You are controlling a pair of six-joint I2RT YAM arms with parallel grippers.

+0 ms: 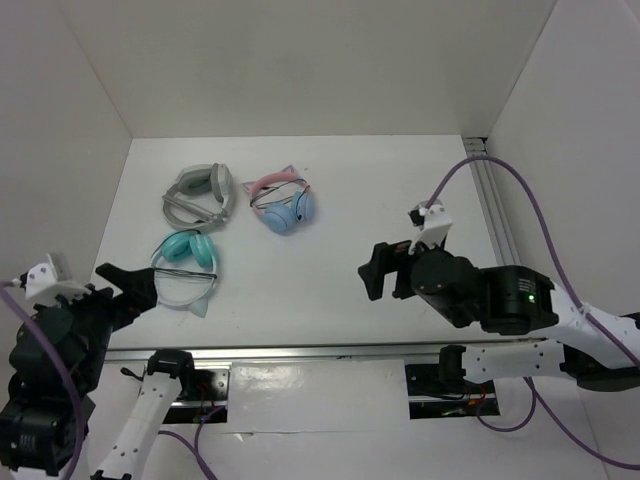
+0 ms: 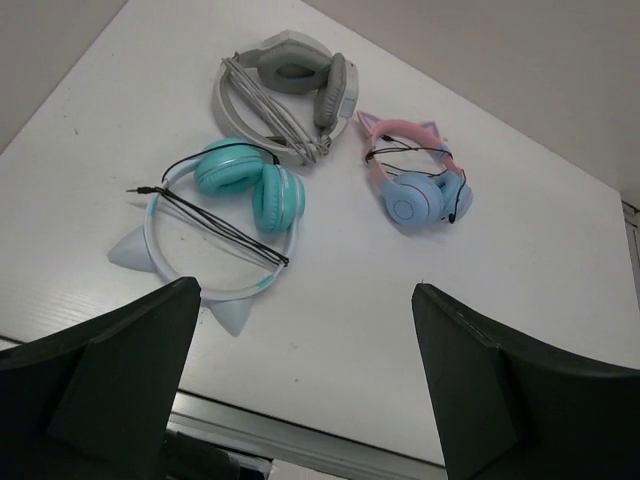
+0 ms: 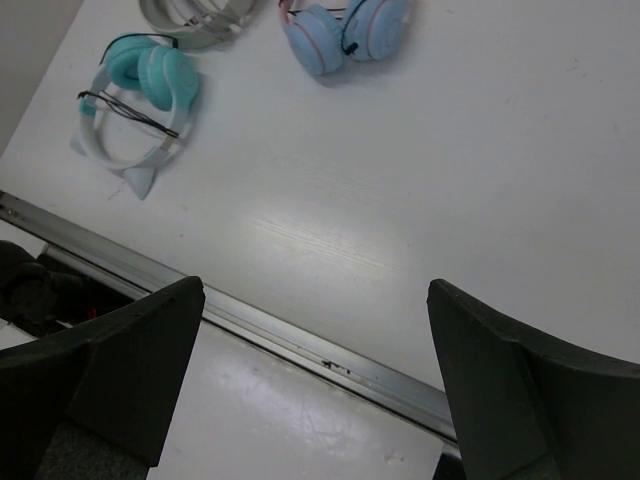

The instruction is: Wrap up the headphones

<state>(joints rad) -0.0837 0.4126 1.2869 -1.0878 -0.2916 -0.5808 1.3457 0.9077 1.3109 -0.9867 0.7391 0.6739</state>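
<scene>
Though near the open left gripper (image 2: 305,292), the headphones (image 2: 268,197) seemingly untouched; right gripper (image 3: 315,290) open.

white table (image 1: 350,230) boxed in by plain white walls (image 1: 300,60), a metal rail (image 1: 300,351) along its near edge.

Overhead; two wrist views (headphones (image 1: 192,248) shared)

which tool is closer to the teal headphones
Left. The left tool sits open just left of the teal headphones, not touching; the right tool is open far off to their right.
</scene>
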